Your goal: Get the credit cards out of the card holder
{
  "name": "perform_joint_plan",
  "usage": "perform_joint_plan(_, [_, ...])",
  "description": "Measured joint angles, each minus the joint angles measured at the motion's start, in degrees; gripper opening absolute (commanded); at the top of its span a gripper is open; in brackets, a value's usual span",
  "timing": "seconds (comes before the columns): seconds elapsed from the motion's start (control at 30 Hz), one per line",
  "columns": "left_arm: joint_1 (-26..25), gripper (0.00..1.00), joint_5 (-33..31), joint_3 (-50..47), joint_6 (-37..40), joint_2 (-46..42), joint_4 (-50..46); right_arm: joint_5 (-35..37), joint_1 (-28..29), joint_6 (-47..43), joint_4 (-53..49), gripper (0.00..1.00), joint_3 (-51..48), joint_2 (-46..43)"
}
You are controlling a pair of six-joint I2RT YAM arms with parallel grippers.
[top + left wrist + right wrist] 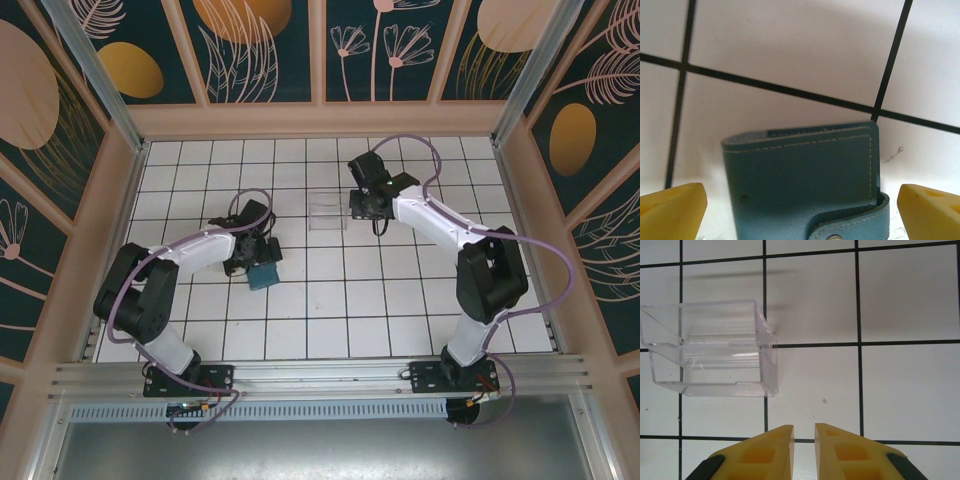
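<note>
Kid: Card holder (264, 273) first. Where is it?

Friend: It lies flat on the white tiled table (400, 320), a bit left of the middle. It is blue-green and folded shut. A strap (855, 220) goes round its edge to a little metal button.

Kid: What is the left gripper (800, 215) doing?

Friend: It hangs right over the card holder. Its yellow fingers (672, 210) are spread very wide, one on each side. They hold nothing. Each finger is just beside the blue cover with a small gap.

Kid: And the right gripper (804, 450)?

Friend: It is on the other side, farther back on the table, well apart from the card holder. Its two yellow fingers are almost together, with just a thin gap. Nothing is in that gap. White tile is under them.

Kid: What is that see-through box?

Friend: That is a clear plastic tray (765, 355). It sits on the tiles near the right gripper, ahead of its fingers and off to the left in the wrist view. From above, it lies between the two grippers, closer to the right one.
</note>
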Motion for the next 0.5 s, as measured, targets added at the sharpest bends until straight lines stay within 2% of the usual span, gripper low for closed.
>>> perform_joint_plan(0.2, [-2.2,0.91,-0.3,0.2,-1.9,1.9,-0.1,-0.1,-0.1,0.0,0.8,0.19,-2.2,-2.1])
perform_joint_plan(0.5, [-6.4,0.73,0.3,1.9,-2.9,2.0,-0.8,-0.2,-2.0,0.0,1.6,0.17,-3.7,-3.2])
